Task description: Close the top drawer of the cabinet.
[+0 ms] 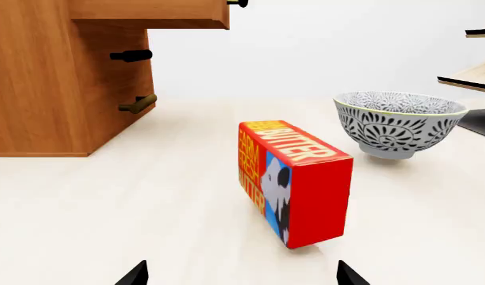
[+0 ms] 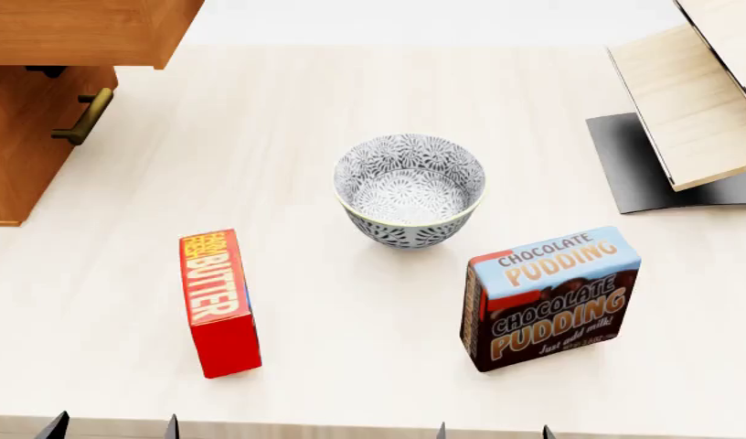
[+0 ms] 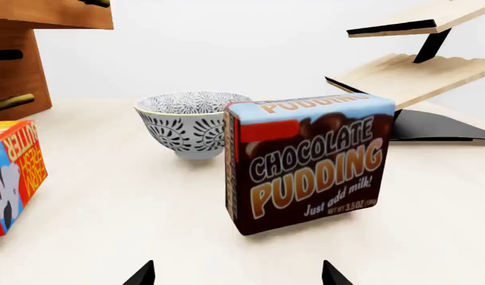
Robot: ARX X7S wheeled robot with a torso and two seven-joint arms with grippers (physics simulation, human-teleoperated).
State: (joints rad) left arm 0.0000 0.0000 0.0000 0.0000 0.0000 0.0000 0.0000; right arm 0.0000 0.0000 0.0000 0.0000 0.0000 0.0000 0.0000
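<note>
The left gripper (image 2: pixel 111 426), jaws spread and empty just in front of the butter box (image 2: pixel 219 302), sits nearer the top drawer (image 2: pixel 87 32), which juts out beyond it from the cabinet (image 2: pixel 19 155).

A broad, pale cream tabletop (image 2: pixel 348 110) stretches across the whole scene, smooth and evenly lit, with only soft shadows on it. Behind it runs a plain off-white wall (image 1: pixel 322 47), bare and bright. Off to the far right stand slanted light-wood boards (image 2: pixel 697 119) on a flat black base (image 2: pixel 629 169).
</note>
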